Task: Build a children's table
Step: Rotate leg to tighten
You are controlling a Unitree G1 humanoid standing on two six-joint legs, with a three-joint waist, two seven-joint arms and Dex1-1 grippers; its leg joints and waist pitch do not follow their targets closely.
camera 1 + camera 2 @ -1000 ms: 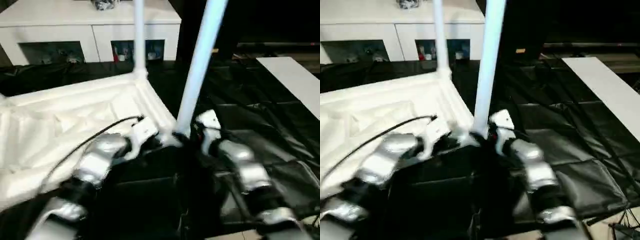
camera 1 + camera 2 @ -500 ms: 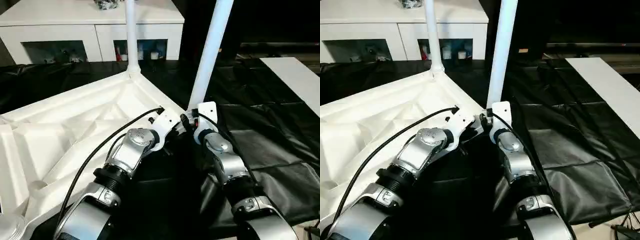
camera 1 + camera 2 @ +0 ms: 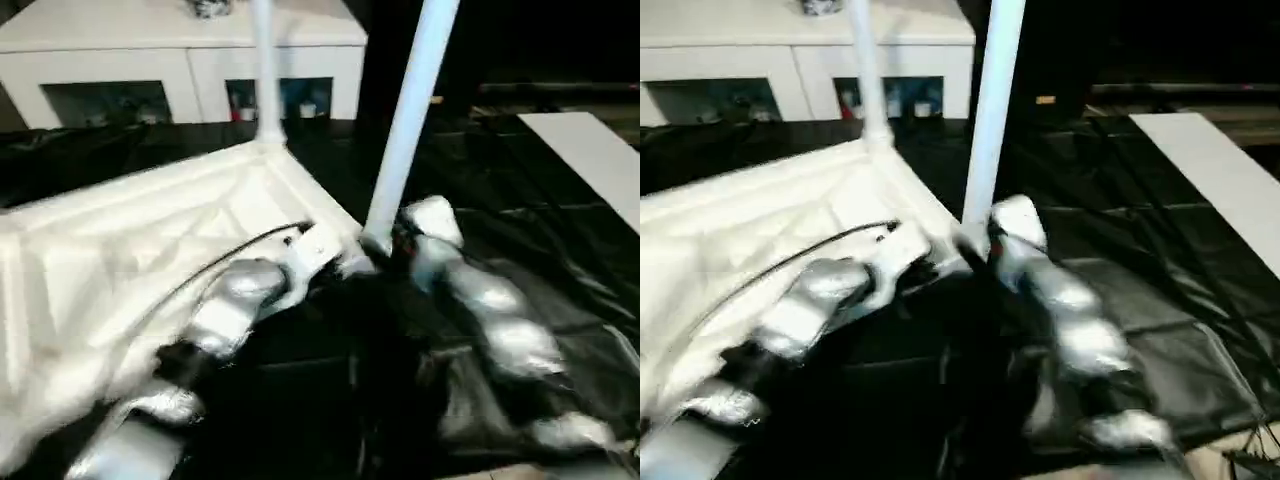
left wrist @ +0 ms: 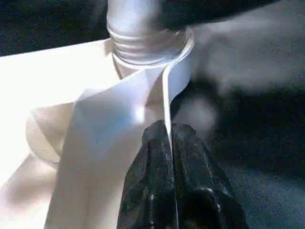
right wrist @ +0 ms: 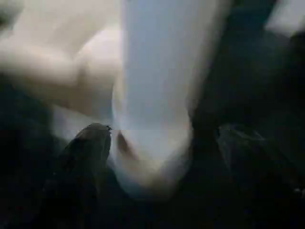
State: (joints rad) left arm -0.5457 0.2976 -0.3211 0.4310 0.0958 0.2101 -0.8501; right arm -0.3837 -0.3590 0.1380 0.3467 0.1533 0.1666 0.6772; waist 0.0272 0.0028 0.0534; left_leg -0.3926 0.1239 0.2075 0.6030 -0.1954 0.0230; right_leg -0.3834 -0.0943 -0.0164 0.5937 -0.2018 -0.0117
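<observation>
We judge the chief risk to be at the near corner socket, where the leaning long white tapered round leg (image 3: 408, 120) meets the white plastic rectangular tabletop (image 3: 120, 260). That leg tilts to the robot's right instead of standing square. If it is pushed or turned while off-axis, it could bind in the socket or pop free and fall across the black sheeting (image 3: 560, 230).

The right gripper (image 5: 157, 143) has its black fingers (image 5: 88, 148) spread to either side of the leg's base; we cannot tell whether they press on it. With so loose a hold, we judge the leg could slip.

The left gripper (image 4: 169, 138) is pinched closed on a thin white rib of the tabletop's edge, just below the socket. That rib is narrow, so we judge the pinch could slide off under side load, letting the tabletop shift.

The tabletop lies upside down on the black sheeting, ribbed underside up, in front of and to the robot's left. A second white tapered leg (image 3: 265, 65) stands upright in the far corner socket and looks seated. The plastic appears smooth and glossy. A white cabinet with glass-fronted compartments (image 3: 150, 60) stands behind, well apart from the work.
</observation>
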